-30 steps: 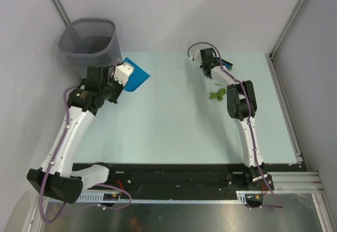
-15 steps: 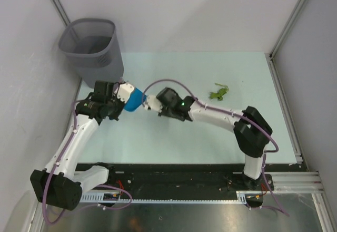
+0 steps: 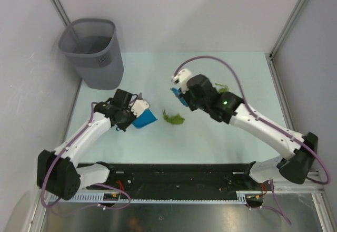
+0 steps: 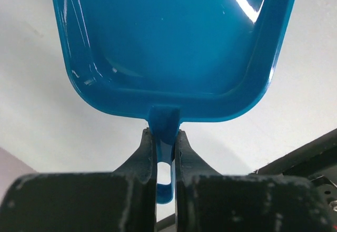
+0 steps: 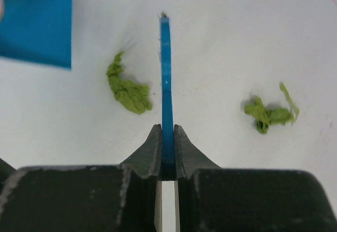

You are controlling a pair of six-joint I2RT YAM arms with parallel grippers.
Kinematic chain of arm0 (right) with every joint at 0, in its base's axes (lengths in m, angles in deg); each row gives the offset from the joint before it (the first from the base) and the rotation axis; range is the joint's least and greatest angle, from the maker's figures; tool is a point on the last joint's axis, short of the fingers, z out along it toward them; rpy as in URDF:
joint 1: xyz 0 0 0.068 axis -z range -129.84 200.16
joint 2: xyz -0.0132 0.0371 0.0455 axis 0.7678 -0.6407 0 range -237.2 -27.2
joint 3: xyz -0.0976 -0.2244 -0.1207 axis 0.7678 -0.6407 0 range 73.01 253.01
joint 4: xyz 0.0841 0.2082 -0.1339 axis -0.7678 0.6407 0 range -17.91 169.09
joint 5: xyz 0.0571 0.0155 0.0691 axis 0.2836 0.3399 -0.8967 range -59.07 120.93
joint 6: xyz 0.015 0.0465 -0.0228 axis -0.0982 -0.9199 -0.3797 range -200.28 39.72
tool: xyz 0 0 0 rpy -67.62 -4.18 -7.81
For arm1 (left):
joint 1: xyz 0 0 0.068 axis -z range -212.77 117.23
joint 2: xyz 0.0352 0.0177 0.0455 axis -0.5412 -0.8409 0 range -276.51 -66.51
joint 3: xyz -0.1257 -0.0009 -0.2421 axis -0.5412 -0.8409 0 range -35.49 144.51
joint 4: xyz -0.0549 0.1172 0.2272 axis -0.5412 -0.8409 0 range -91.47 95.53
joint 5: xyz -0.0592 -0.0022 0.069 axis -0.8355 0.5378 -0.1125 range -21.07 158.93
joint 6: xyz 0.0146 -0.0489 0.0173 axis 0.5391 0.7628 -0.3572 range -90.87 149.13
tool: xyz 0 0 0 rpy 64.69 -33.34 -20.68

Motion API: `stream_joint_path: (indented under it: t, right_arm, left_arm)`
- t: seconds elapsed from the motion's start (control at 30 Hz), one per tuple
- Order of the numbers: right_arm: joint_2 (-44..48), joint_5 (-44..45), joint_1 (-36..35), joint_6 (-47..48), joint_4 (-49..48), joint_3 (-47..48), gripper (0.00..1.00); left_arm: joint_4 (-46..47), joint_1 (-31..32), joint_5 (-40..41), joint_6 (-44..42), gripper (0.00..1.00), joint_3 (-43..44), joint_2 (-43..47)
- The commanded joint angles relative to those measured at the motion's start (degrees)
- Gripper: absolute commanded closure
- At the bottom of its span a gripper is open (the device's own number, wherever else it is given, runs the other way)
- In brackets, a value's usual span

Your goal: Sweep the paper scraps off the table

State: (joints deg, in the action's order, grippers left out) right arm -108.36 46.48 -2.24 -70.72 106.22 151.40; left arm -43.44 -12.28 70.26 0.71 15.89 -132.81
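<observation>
**One clump arriving beside the dustpan**

Top external: the paper scraps (image 3: 174,118) are lying in two lots. One clump is resting on the surface (image 3: 158,68) just beside the dustpan (image 3: 144,118), whereas a second ago all of them were sitting far right; the rest is peeking out from behind the right arm. The left gripper (image 3: 137,110) is holding the dustpan low, well apart from the wastebasket (image 3: 95,47).

Left wrist: the gripper is clamping narrowly on the dustpan's handle; the pan is showing no scraps.

Right wrist: the right gripper (image 5: 166,137) is pinching the brush (image 5: 166,74) edge-on between the two clumps; with nothing in the pan yet, the sweeping seems under halfway.
</observation>
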Motion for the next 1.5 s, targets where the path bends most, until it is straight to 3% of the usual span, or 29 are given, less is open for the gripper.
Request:
stream_joint_path:
  t: [0.0,0.07,0.23,0.33,0.37,0.53,0.8,0.93,1.07,1.47]
  right_arm:
    - [1.2,-0.8,8.3,-17.9,8.8,0.5,1.0]
    - [0.0,-2.7,12.6,-21.1,11.6,0.5,1.0]
    - [-4.9,-3.5,14.9,-23.7,14.4,0.5,1.0]
    - [-8.1,-7.9,15.2,-23.7,14.2,0.5,1.0]
    - [-10.8,-13.1,15.2,-23.4,14.0,0.5,1.0]
    - [-17.0,-28.4,13.6,-24.5,7.7,0.6,1.0]
    - [-24.5,-37.9,9.5,-31.1,-5.3,7.9,1.0]
    - [-28.2,-35.7,6.5,-29.0,-1.4,17.1,1.0]
    - [-26.7,-27.8,7.3,-27.6,5.1,19.2,1.0]
    - [-4.5,-14.2,16.3,-24.6,11.3,13.2,1.0]
  left_arm:
    - [0.6,3.0,1.9,-3.0,1.0,-0.2,-6.4]
    - [0.6,3.1,2.5,-3.5,1.0,1.4,-9.4]
    - [0.7,5.4,5.1,-4.7,1.0,5.7,-17.4]
    - [0.6,7.1,5.3,-6.2,1.0,7.5,-20.8]
    - [0.6,7.5,4.6,-7.0,1.0,7.9,-21.5]
    - [0.6,8.1,3.7,-8.1,1.0,9.7,-25.6]
    - [0.9,9.7,2.1,-9.1,1.0,12.7,-30.1]
    - [1.9,9.7,-0.8,-8.5,1.0,14.5,-31.4]
    - [2.3,9.2,-7.6,-7.9,1.0,14.9,-29.3]
    - [2.4,5.3,-15.6,-3.0,1.0,18.7,-25.4]
